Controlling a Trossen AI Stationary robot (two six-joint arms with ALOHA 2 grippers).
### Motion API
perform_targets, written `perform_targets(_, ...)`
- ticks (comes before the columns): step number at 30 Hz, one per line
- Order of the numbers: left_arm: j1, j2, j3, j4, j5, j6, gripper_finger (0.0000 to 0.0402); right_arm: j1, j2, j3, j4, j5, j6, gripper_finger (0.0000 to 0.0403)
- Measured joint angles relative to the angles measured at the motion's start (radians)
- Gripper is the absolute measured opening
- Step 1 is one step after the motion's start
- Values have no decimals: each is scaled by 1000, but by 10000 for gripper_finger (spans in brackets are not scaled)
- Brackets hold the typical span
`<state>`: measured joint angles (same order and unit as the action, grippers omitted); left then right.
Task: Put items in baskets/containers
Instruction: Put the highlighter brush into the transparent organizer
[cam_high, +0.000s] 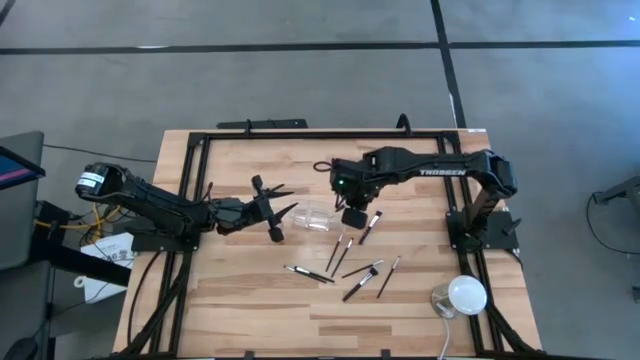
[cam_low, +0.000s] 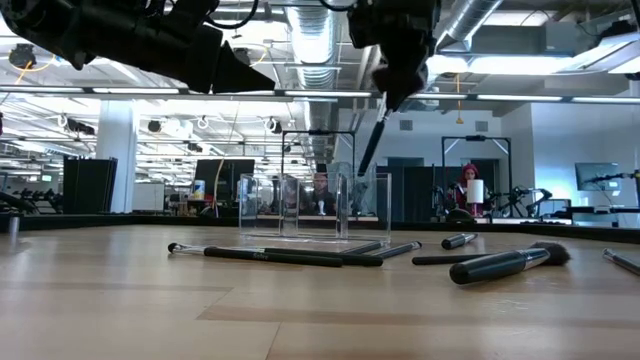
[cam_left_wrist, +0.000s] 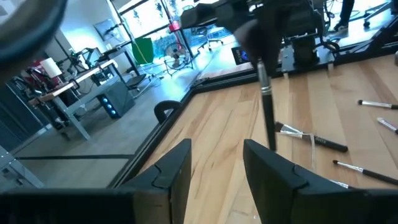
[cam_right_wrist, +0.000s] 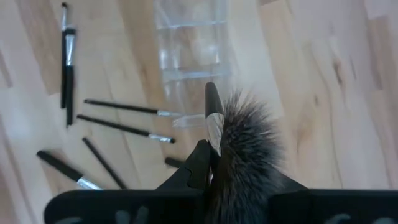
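Observation:
My right gripper (cam_high: 350, 205) is shut on a makeup brush (cam_low: 372, 140) and hangs it above the table beside the clear plastic container (cam_high: 316, 217), which stands on the wood. The brush's fluffy dark bristles (cam_right_wrist: 249, 146) are up at the fingers and its dark handle (cam_left_wrist: 268, 121) points down. My left gripper (cam_high: 288, 205) stands open and level just left of the container, with nothing between its fingers (cam_left_wrist: 177, 168). Several more brushes (cam_high: 341, 254) lie flat on the table to the near right of the container. My right gripper pinches the brush between its two fingers at the silver ferrule (cam_right_wrist: 214, 124), just below the bristles. The fingers come from above, pointing steeply down. The brush hangs below them, slightly tilted and clear of the table, its handle end above the container (cam_right_wrist: 189, 56).
A white round dome (cam_high: 465, 295) sits near the table's near right corner. Loose brushes lie in a row across the low view (cam_low: 265, 255), a thicker one (cam_low: 505, 263) at its right. A black frame (cam_high: 200, 140) runs around the tabletop.

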<state>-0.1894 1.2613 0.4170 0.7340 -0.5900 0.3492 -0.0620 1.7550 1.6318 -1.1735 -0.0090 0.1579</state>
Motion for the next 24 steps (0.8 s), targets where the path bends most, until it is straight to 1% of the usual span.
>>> perform_targets(7, 0, 0, 0, 0, 6, -15, 142, 30, 0, -1, 13, 8, 11, 30)
perform_targets(10, 0, 0, 0, 0, 39, -42, 142, 31, 4, -43, 87, 8, 25, 29)
perform_targets(14, 0, 0, 0, 0, 68, -47, 142, 30, 27, -83, 100, 25, 49, 27)
perform_targets(17, 0, 0, 0, 0, 68, -51, 142, 20, 45, -115, 89, 39, 50, 31)
perform_targets(19, 0, 0, 0, 0, 68, -51, 142, 8, 58, -123, 135, 43, 46, 32)
perform_targets(21, 0, 0, 0, 0, 68, -50, 142, -6, 69, -126, 130, 61, 43, 31)
perform_targets(23, 0, 0, -2, 0, 68, -49, 142, -25, 82, -124, 190, 62, 16, 30)
perform_targets(24, 0, 0, -2, 0, 68, -49, 142, -34, 86, -125, 190, 61, 1, 31)
